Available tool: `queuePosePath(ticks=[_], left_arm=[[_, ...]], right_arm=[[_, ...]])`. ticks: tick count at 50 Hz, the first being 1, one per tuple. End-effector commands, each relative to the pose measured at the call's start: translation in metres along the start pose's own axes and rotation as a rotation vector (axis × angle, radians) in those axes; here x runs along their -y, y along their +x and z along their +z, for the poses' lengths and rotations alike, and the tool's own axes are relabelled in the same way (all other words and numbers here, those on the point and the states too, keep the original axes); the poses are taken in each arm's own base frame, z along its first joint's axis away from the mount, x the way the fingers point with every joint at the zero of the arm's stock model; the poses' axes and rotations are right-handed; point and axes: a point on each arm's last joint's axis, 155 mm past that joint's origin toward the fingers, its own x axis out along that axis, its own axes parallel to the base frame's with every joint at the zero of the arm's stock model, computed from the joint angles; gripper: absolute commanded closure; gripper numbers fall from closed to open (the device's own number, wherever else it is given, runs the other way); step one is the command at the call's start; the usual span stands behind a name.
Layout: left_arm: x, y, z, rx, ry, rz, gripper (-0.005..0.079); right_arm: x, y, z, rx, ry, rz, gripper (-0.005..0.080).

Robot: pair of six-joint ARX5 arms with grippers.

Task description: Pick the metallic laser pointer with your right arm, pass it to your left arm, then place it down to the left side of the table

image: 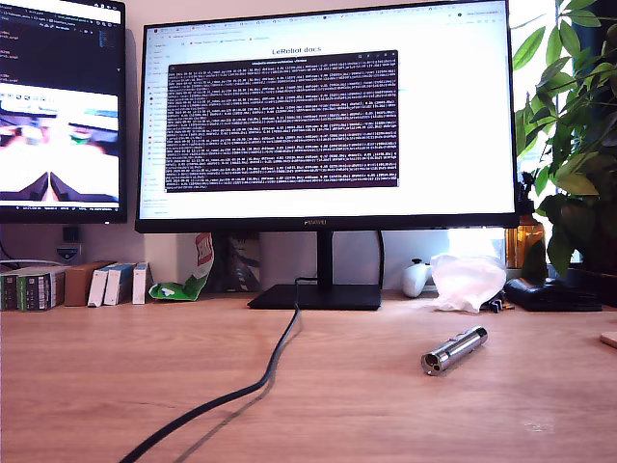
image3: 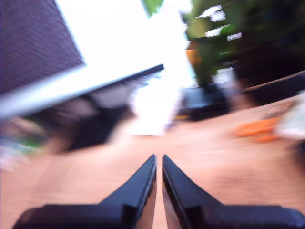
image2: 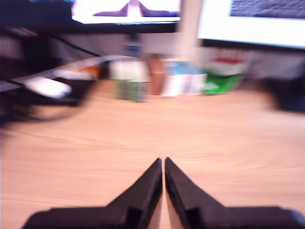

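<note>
The metallic laser pointer (image: 454, 349) lies on the wooden table (image: 116, 376), toward the exterior view's right, its dark lens end facing the camera. No arm shows in the exterior view. In the first wrist view my first gripper (image2: 163, 161) hangs over bare wood with its black fingers together and nothing between them. The second wrist view is blurred and tilted; my second gripper (image3: 158, 157) is shut and empty above the table. The pointer appears in neither wrist view.
A large monitor (image: 323, 116) stands at the back on its base (image: 316, 296), with a second screen (image: 60, 106) at the exterior view's left. A black cable (image: 246, 391) runs across the table. Small boxes (image: 72, 285), crumpled plastic (image: 466, 282) and a plant (image: 574, 135) line the back.
</note>
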Motion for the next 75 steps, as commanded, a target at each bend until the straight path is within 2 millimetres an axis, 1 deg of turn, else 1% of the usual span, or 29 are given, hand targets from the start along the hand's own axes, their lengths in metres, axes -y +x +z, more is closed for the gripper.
queuePosePath(ticks=[1,3,9,12,18,22,26,32,37,39,46,48,49,50,53,55,58,60,63,68,72,75], left_arm=[[0.007,0.002,-0.004,0.006,-0.035,-0.051,0.0762],[0.019,0.001,0.000,0.018,-0.033,-0.111,0.0762],[0.054,-0.008,0.024,0.094,0.009,-0.282,0.0762],[0.065,-0.013,0.033,0.123,0.029,-0.333,0.0762],[0.087,-0.024,0.045,0.140,0.107,-0.422,0.0762],[0.101,-0.031,0.052,0.151,0.189,-0.478,0.0762],[0.111,-0.036,0.057,0.155,0.265,-0.516,0.0762],[0.128,-0.041,0.056,0.138,0.406,-0.597,0.0762],[0.137,-0.042,0.052,0.106,0.493,-0.654,0.0762],[0.139,-0.041,0.050,0.092,0.502,-0.673,0.0762],[0.142,-0.036,0.045,0.056,0.592,-0.708,0.0762],[0.142,-0.034,0.042,0.045,0.630,-0.716,0.0762],[0.141,-0.032,0.040,0.035,0.641,-0.719,0.0762],[0.140,-0.031,0.038,0.021,0.651,-0.718,0.0762],[0.136,-0.026,0.030,-0.026,0.684,-0.717,0.0762],[0.133,-0.023,0.024,-0.064,0.694,-0.715,0.0762],[0.128,-0.019,0.014,-0.100,0.757,-0.720,0.0762],[0.127,-0.017,0.012,-0.113,0.772,-0.724,0.0762],[0.127,-0.014,0.013,-0.129,0.769,-0.724,0.0762],[0.128,-0.009,0.018,-0.140,0.766,-0.720,0.0762],[0.130,-0.007,0.022,-0.140,0.767,-0.724,0.0762],[0.131,-0.006,0.024,-0.138,0.768,-0.725,0.0762]], right_arm=[[-0.010,0.000,-0.002,-0.006,0.059,0.061,0.0754],[-0.022,-0.001,0.000,-0.009,0.075,0.116,0.0764],[-0.054,-0.010,0.009,-0.020,0.047,0.264,0.0765],[-0.065,-0.014,0.015,-0.024,0.037,0.307,0.0765],[-0.085,-0.021,0.022,-0.047,-0.005,0.389,0.0765],[-0.097,-0.024,0.022,-0.074,-0.082,0.444,0.0765],[-0.103,-0.023,0.022,-0.110,-0.146,0.472,0.0765],[-0.110,-0.017,0.023,-0.153,-0.307,0.521,0.0764],[-0.110,-0.004,0.031,-0.168,-0.475,0.534,0.0764],[-0.110,0.001,0.035,-0.172,-0.539,0.539,0.0764],[-0.109,0.030,0.049,-0.196,-0.759,0.571,0.0764],[-0.108,0.039,0.054,-0.200,-0.803,0.577,0.0764],[-0.106,0.044,0.053,-0.207,-0.828,0.580,0.0764],[-0.107,0.049,0.058,-0.202,-0.861,0.586,0.0764],[-0.107,0.062,0.064,-0.213,-0.923,0.603,0.0764],[-0.107,0.071,0.066,-0.235,-0.942,0.612,0.0764],[-0.106,0.085,0.069,-0.258,-1.020,0.626,0.0764],[-0.107,0.092,0.069,-0.291,-1.035,0.635,0.0764],[-0.111,0.102,0.066,-0.321,-1.101,0.664,0.0764],[-0.106,0.121,0.056,-0.423,-1.181,0.668,0.0764],[-0.105,0.131,0.042,-0.493,-1.254,0.691,0.0763],[-0.097,0.136,0.029,-0.565,-1.345,0.695,0.0763]])
